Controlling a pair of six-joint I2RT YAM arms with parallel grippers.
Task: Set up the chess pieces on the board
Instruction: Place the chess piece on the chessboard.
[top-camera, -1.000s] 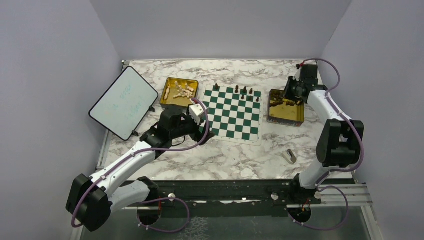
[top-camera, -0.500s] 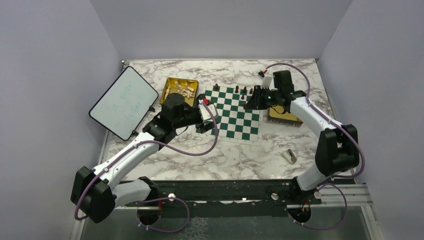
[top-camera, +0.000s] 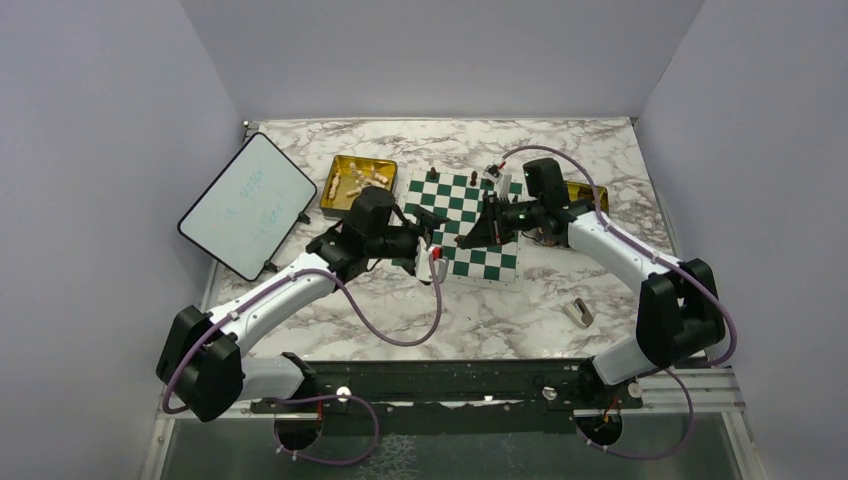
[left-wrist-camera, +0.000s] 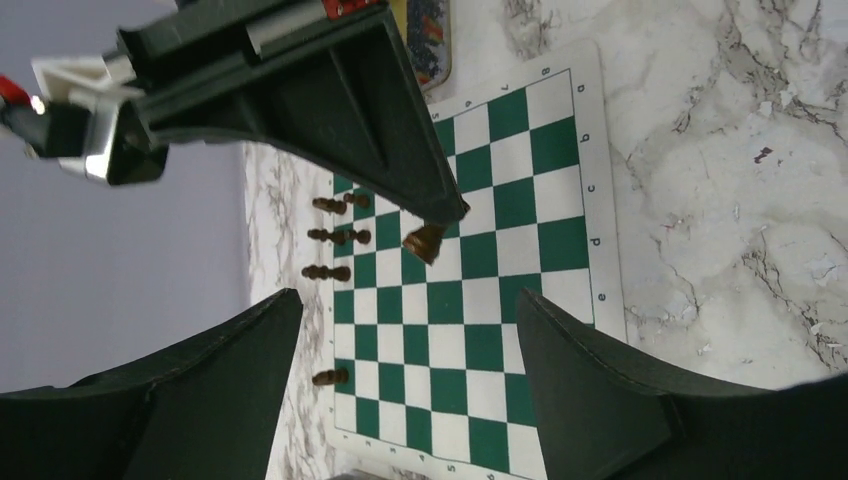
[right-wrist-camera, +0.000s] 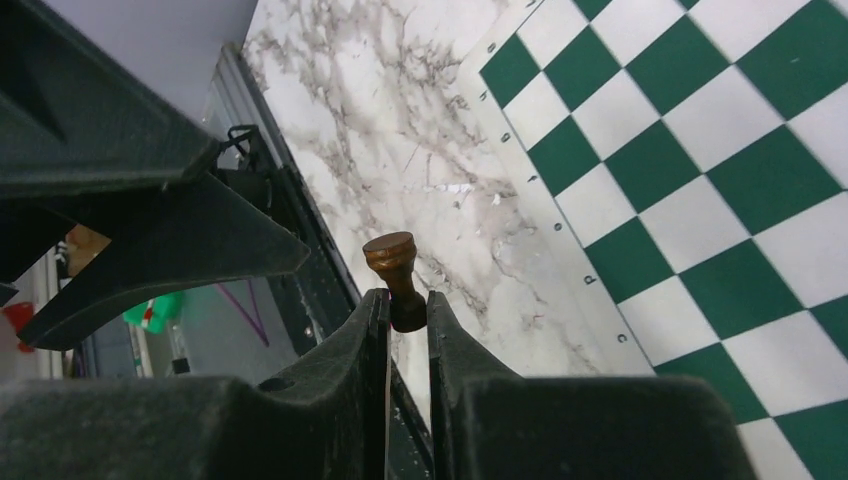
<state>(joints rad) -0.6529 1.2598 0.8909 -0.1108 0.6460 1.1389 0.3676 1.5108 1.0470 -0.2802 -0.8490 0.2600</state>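
Pinching a dark brown chess piece (right-wrist-camera: 390, 250) tilted in my closed right claw (right-wrist-camera: 405, 298) over the board (top-camera: 490, 262) at mid-frame, w/ my left claw (top-camera: 428, 240) wide open & empty just beside, I risk bumping claws, dropping it, or toppling it on release.

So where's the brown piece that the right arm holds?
Centre of the left wrist view: the brown piece is pinched in the right tool, over the board's middle squares, facing the open left tool.

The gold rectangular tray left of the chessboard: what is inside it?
Pale cream chess pieces lie scattered in the gold rectangular tray. The left arm covers its near right corner, so that part cannot be seen.
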